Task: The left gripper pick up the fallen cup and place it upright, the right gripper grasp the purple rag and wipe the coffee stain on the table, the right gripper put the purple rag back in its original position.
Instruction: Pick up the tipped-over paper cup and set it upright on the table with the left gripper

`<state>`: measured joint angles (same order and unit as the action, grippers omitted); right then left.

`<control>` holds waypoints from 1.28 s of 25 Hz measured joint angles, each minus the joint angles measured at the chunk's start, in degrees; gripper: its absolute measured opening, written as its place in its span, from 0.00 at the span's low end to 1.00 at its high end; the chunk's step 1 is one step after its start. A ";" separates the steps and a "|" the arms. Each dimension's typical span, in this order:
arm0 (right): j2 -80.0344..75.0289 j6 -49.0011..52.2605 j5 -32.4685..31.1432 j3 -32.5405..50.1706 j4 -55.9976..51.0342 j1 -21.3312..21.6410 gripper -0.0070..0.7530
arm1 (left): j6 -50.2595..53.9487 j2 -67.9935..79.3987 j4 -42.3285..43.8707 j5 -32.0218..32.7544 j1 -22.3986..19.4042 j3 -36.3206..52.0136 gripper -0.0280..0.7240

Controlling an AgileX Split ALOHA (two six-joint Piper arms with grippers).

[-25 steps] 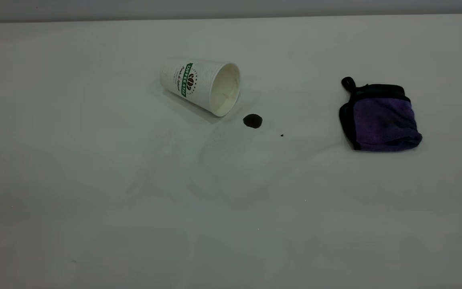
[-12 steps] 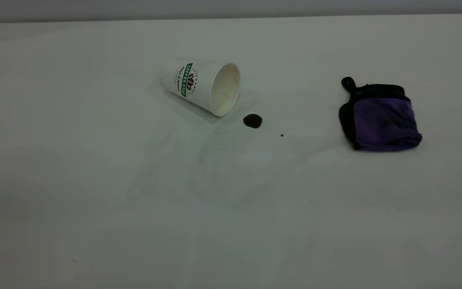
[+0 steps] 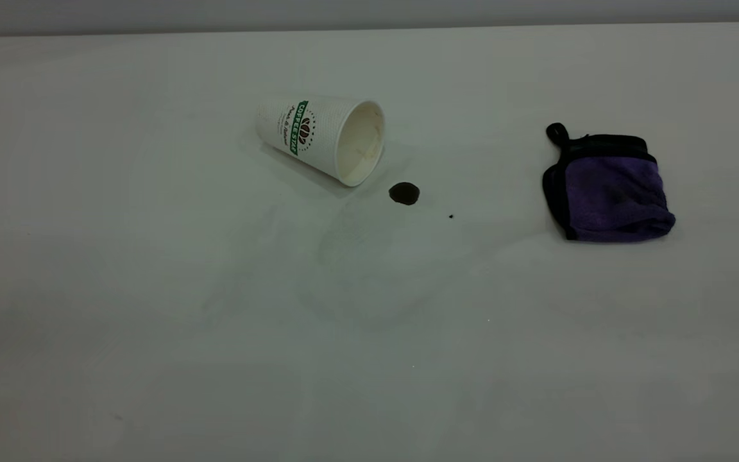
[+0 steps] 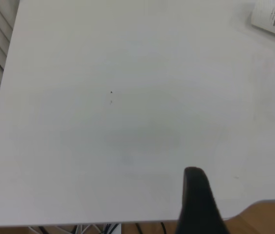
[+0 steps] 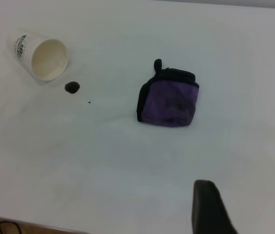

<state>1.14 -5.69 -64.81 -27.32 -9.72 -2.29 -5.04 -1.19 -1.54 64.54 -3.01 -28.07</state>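
Nothing is done yet: your cup [image 3: 321,136] lies on its side at the worktop's [image 3: 151,308] far centre, coffee stain [image 3: 403,193] just beside its mouth, purple rag [image 3: 608,187] untouched at right (finger states: left open, right part open).

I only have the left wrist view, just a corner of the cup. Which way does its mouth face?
Observer: The cup lies on its side, mouth toward the purple rag.
Operator: Where is the stain?
Observer: The coffee stain sits just off the cup's rim, not touching, between cup and rag.
Operator: Has the right arm reached the rag?
Observer: No. The right gripper is part open, hanging short of the rag, which lies untouched.
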 joint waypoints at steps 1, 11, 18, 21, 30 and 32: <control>0.00 0.00 0.00 0.00 0.00 0.00 0.57 | 0.00 0.00 0.00 0.00 0.00 0.00 0.73; 0.00 0.00 0.00 0.00 0.00 0.00 0.57 | 0.00 9.46 0.06 -0.44 0.00 -2.96 0.84; 0.00 0.00 0.00 0.00 0.00 0.00 0.57 | -1.80 32.38 -2.10 -12.08 0.00 -7.53 0.87; 0.00 0.00 0.00 0.00 0.00 0.00 0.57 | -5.28 42.84 -4.97 -19.05 0.00 -9.54 0.86; 0.00 0.00 0.00 0.00 0.00 0.00 0.57 | -15.83 72.01 -11.28 -31.85 5.79 -17.47 0.82; 0.00 0.00 0.00 0.00 0.00 0.00 0.57 | -15.60 77.71 -10.67 -35.08 10.10 -19.32 0.82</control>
<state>1.14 -5.69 -64.81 -27.32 -9.72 -2.29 -20.64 76.51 -12.21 29.45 7.09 -47.39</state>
